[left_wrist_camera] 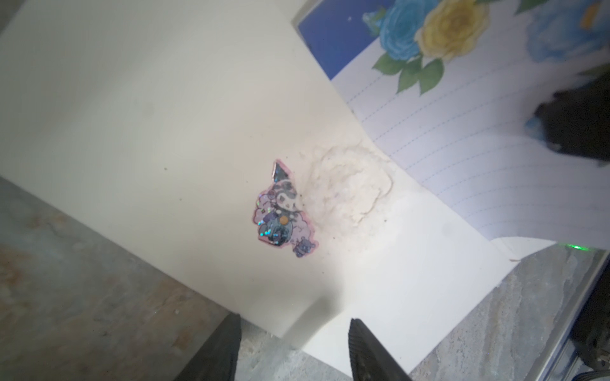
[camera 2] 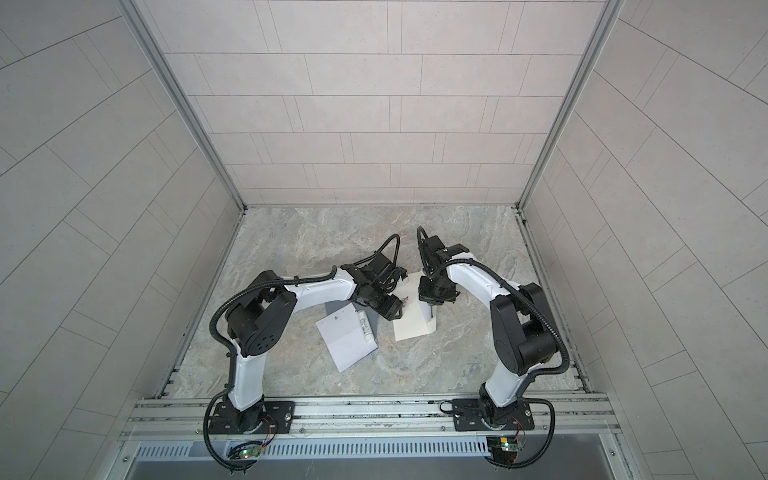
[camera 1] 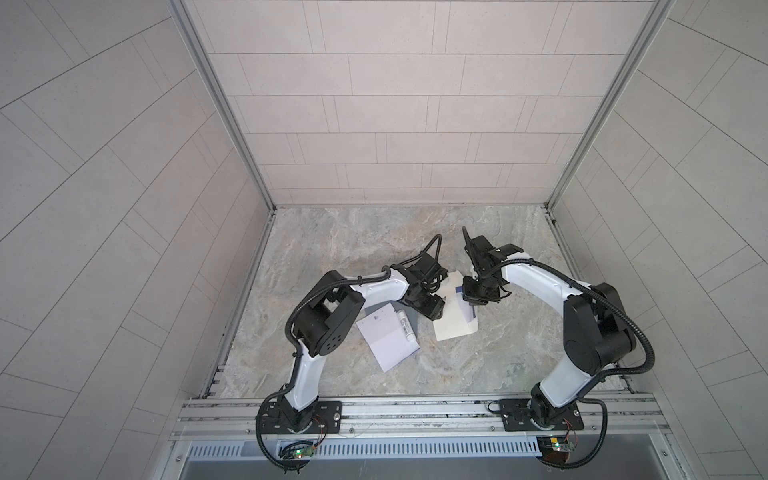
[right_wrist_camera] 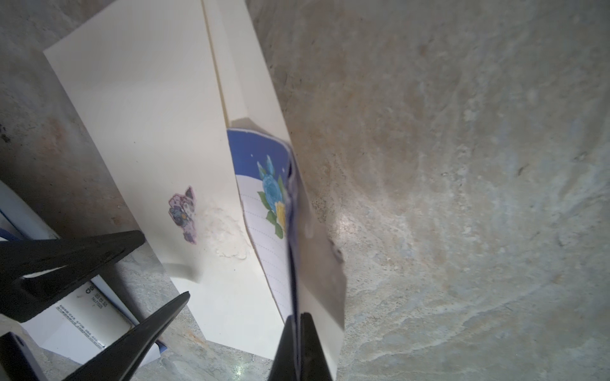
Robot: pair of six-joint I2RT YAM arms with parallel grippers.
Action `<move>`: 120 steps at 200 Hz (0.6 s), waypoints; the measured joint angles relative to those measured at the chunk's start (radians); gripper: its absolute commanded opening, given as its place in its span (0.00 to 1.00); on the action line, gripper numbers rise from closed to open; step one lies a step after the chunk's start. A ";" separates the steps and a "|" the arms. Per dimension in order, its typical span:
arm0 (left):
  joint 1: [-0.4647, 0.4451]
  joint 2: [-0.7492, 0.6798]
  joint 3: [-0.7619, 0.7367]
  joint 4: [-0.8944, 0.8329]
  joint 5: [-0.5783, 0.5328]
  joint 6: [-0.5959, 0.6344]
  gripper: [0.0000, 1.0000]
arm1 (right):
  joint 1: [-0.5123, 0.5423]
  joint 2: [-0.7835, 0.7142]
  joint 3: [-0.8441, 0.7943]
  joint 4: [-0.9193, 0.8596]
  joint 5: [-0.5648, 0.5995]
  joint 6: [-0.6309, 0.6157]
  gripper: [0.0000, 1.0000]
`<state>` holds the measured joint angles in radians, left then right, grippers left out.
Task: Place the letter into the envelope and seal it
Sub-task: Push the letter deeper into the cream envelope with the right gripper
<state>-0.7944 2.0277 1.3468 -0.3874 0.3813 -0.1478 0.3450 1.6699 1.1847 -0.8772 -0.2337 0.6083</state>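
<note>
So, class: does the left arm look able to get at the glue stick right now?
Likely yes. The glue stick lies uncovered on the white sheet, close beside the open left claw. The right claw, shut on the letter, is over at the envelope.

We count one cream rectangular paper envelope [camera 1: 453, 320], one lined paper letter [left_wrist_camera: 462, 148] with a blue border and printed roses, one glittery cartoon sticker [left_wrist_camera: 280, 211], one white flat paper sheet [camera 1: 382, 340], one white cylindrical tube [camera 1: 405, 327], and two black hands, the left hand [left_wrist_camera: 294, 318] and the right hand [right_wrist_camera: 299, 318].
</note>
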 measured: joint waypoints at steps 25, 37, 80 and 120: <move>0.000 0.004 0.002 0.011 0.000 0.001 0.59 | 0.000 0.014 0.000 0.002 0.008 0.016 0.00; 0.000 0.005 0.002 0.013 0.000 0.003 0.59 | 0.000 0.029 0.000 0.005 0.009 0.023 0.00; 0.000 0.011 0.007 0.018 0.000 0.007 0.58 | -0.006 0.091 0.000 0.038 -0.021 0.029 0.00; 0.000 0.023 0.021 0.027 -0.003 0.007 0.58 | -0.013 0.096 -0.011 0.089 -0.079 0.021 0.00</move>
<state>-0.7940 2.0510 1.3682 -0.3607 0.3782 -0.1410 0.3321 1.7660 1.1736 -0.7887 -0.3130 0.6289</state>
